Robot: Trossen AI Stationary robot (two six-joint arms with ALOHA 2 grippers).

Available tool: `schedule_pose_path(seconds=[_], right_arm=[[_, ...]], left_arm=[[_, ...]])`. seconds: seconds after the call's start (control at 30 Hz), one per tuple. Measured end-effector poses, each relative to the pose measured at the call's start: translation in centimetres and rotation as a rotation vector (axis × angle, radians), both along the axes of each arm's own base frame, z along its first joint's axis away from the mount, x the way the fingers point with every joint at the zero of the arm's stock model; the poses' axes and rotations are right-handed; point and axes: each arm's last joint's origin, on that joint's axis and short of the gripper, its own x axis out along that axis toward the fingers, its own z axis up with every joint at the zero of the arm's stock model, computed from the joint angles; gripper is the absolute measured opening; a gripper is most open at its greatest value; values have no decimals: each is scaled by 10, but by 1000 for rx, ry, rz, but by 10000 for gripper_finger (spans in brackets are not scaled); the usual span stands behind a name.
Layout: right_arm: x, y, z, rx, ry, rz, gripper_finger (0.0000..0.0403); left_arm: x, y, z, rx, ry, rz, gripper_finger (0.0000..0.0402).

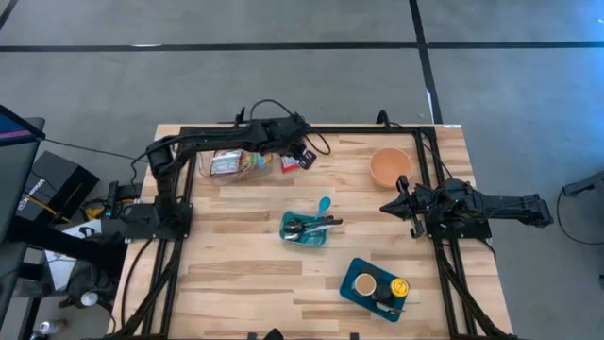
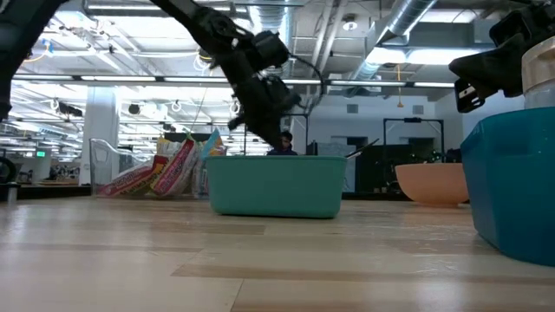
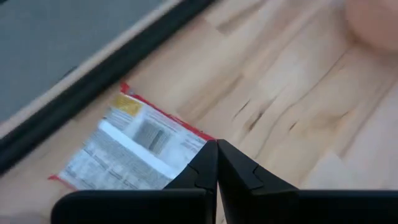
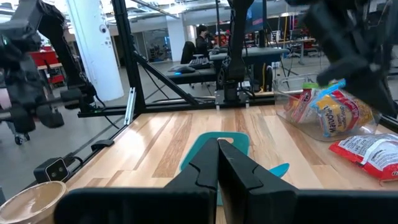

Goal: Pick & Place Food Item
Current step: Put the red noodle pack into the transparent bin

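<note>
Snack packet near the bench's far edge looks light, crinkly; pinch a corner. Left gripper above it closed, empty; right gripper too.

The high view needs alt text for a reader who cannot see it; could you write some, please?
Seen from above, the left gripper, shut, hovers by a red snack packet at the wooden table's far edge. The right gripper, shut, waits near an orange bowl.

On the pale wooden worktop, a clear plastic bin of snack packets is set at the far left, with a red-edged flat snack packet just beside it. A peach round bowl is placed far right. A teal square tray holding dark utensils is centred; a blue tray with cups lies nearer, to the right.
</note>
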Motion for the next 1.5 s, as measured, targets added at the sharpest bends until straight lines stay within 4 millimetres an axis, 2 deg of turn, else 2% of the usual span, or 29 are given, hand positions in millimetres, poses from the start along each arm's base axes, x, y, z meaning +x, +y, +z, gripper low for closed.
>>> schedule_pose_path(seconds=[0.17, 0.27, 0.47, 0.67, 0.87, 1.0, 1.13, 1.3, 1.5], right_arm=[[0, 0, 0, 0, 0, 0, 0], [0, 0, 0, 0, 0, 1, 0], [0, 0, 0, 0, 0, 1, 0], [0, 0, 0, 0, 0, 1, 0], [0, 0, 0, 0, 0, 1, 0], [0, 0, 0, 0, 0, 0, 0], [0, 0, 0, 0, 0, 1, 0], [0, 0, 0, 0, 0, 1, 0], [0, 0, 0, 0, 0, 1, 0]], left_arm=[[7, 1, -29, -39, 79, -11, 0], [8, -1, -39, -54, 113, -16, 0], [5, -4, -43, -78, 169, -20, 0], [2, 2, -43, -80, 170, -3, 13], [-1, 8, -43, -77, 173, 5, 78], [-1, 11, -42, -22, 187, 3, 136], [2, 14, -38, 42, 176, -57, 178], [2, 18, -37, 50, 153, -44, 206], [-7, 34, -37, -22, 98, 87, 219]])
